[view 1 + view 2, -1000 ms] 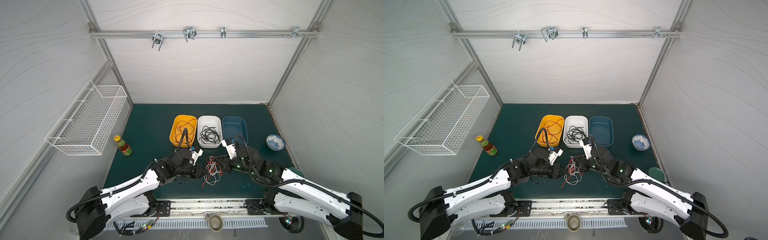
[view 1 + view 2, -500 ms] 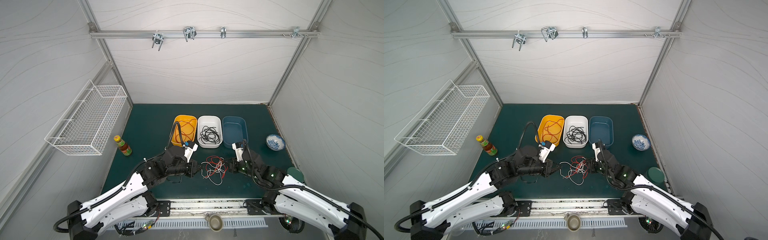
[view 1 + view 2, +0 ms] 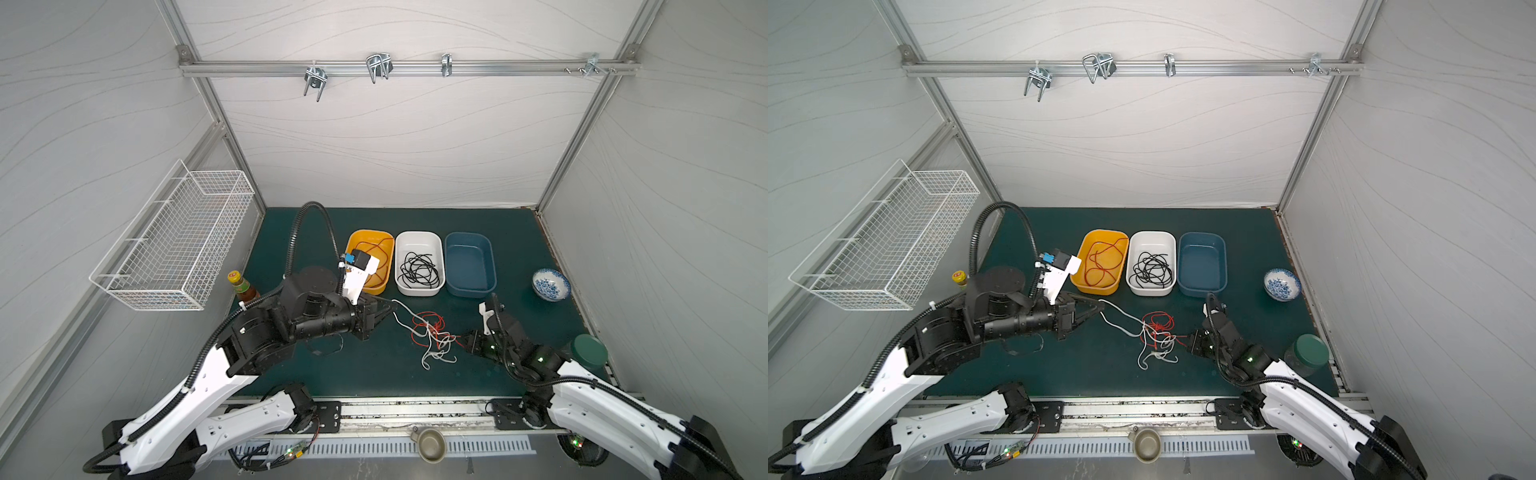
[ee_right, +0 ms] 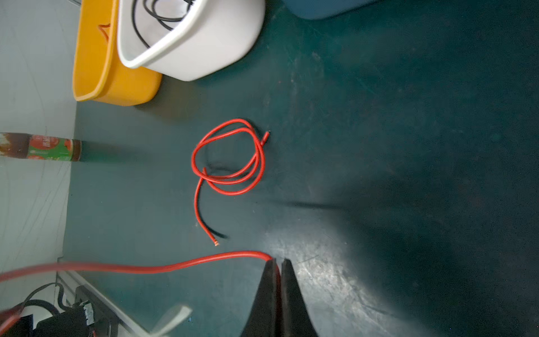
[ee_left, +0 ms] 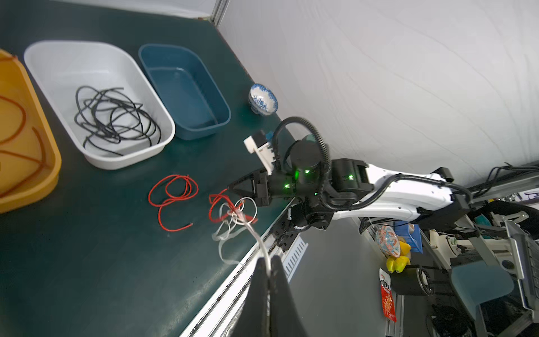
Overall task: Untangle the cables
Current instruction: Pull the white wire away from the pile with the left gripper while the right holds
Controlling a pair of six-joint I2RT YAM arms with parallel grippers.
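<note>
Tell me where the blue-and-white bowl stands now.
In both top views the blue-and-white bowl stands on the right side of the green mat, just right of the blue bin and farther back than the green-lidded jar.

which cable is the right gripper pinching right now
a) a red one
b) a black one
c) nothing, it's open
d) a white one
a: in the right wrist view the right gripper has its fingers shut on the end of a red cable.
</note>
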